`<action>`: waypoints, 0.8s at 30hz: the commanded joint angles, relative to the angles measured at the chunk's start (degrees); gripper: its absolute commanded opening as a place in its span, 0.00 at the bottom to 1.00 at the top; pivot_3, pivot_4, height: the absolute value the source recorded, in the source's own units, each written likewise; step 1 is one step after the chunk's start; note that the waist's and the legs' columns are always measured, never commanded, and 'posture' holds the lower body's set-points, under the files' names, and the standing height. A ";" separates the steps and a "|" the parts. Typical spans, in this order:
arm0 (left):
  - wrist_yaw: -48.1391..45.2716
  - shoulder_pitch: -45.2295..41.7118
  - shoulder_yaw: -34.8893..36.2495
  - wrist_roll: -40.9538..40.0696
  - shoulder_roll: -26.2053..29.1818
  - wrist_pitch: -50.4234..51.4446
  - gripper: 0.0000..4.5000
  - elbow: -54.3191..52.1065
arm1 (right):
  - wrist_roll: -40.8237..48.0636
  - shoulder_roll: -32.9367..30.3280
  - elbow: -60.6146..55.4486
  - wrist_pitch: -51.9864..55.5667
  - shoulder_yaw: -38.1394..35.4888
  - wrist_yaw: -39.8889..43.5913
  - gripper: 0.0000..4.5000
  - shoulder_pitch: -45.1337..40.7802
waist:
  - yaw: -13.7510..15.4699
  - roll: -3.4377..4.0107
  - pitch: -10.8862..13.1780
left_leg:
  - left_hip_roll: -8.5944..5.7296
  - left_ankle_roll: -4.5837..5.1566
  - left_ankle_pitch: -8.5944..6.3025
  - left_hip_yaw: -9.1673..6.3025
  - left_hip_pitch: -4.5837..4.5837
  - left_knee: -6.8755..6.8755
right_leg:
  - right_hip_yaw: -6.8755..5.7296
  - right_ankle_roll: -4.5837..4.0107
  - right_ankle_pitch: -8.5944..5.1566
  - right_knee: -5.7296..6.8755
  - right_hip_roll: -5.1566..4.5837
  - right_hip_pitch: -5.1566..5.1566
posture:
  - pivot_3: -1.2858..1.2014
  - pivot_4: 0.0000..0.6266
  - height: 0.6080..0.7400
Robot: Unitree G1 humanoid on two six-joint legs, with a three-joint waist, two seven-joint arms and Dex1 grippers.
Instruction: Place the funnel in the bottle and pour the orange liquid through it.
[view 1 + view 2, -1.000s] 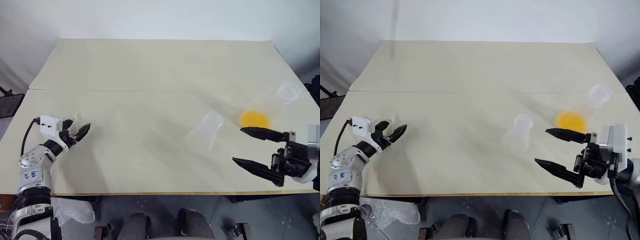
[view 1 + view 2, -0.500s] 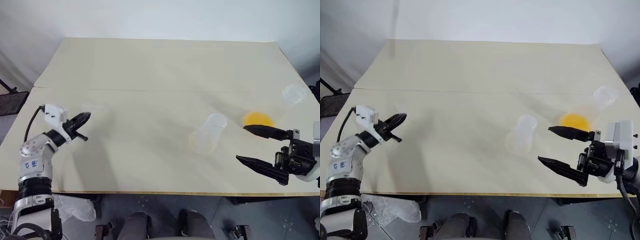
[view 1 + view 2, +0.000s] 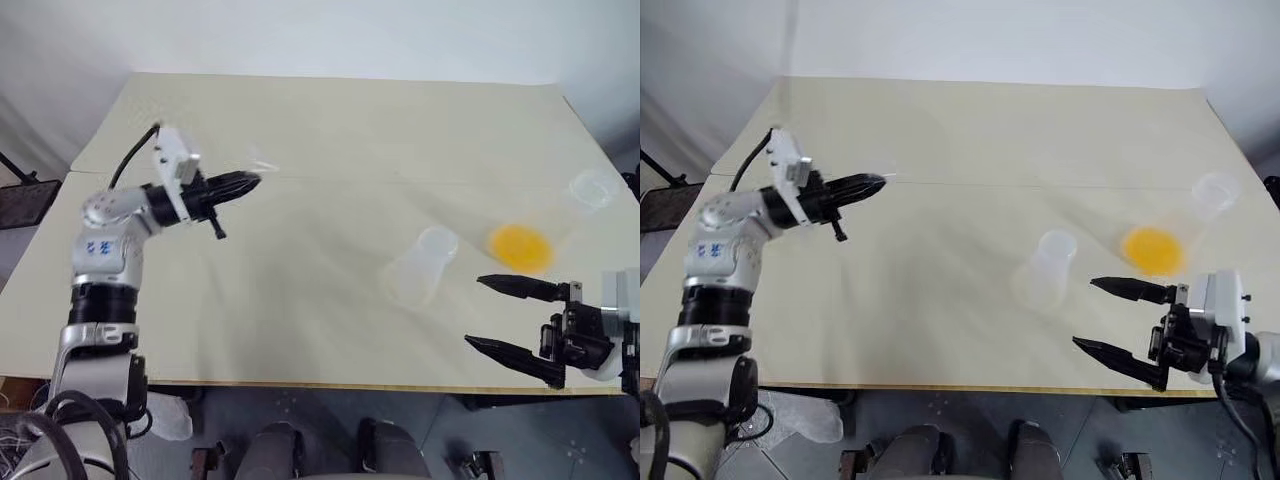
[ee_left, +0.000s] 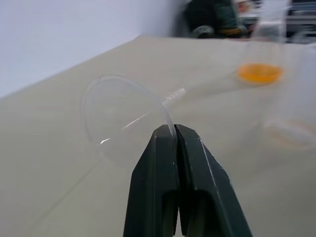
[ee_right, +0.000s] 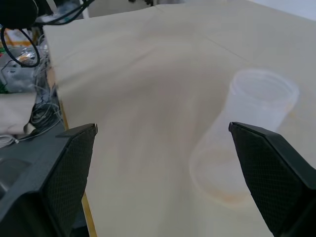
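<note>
The clear funnel (image 4: 123, 113) is pinched by its rim in my left gripper (image 3: 250, 182), which is shut on it and held above the table's left side, pointing toward the middle. The funnel's spout (image 4: 174, 95) points away from the fingers. The frosted bottle (image 3: 420, 265) stands upright right of centre with its mouth uncovered. Just beyond it to the right, the orange liquid (image 3: 520, 247) sits in a clear cup. My right gripper (image 3: 475, 312) hovers open near the front right edge, a little in front of the bottle (image 5: 247, 133), with nothing between its fingers.
The clear cup (image 3: 592, 188) is tall, with its open rim well above the orange liquid. The pale table (image 3: 320, 130) has a seam running across its width. Cables and clutter (image 5: 19, 29) lie off the table.
My left gripper closed on the funnel at the table's left edge, then lifted it up and carried it to the right. The right gripper sank slightly, still open.
</note>
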 commanded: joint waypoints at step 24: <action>-20.01 -18.32 -11.55 1.57 -14.65 -5.62 0.00 7.11 | -4.71 13.82 -3.83 -12.90 -1.69 -14.49 1.00 9.49 | -0.24 0.03 0.00 | 0.02 0.04 0.02 0.15 -0.03 -0.01 | 0.13 0.04 0.01 -0.16 0.06 -0.03 | 0.52 0.24 1.00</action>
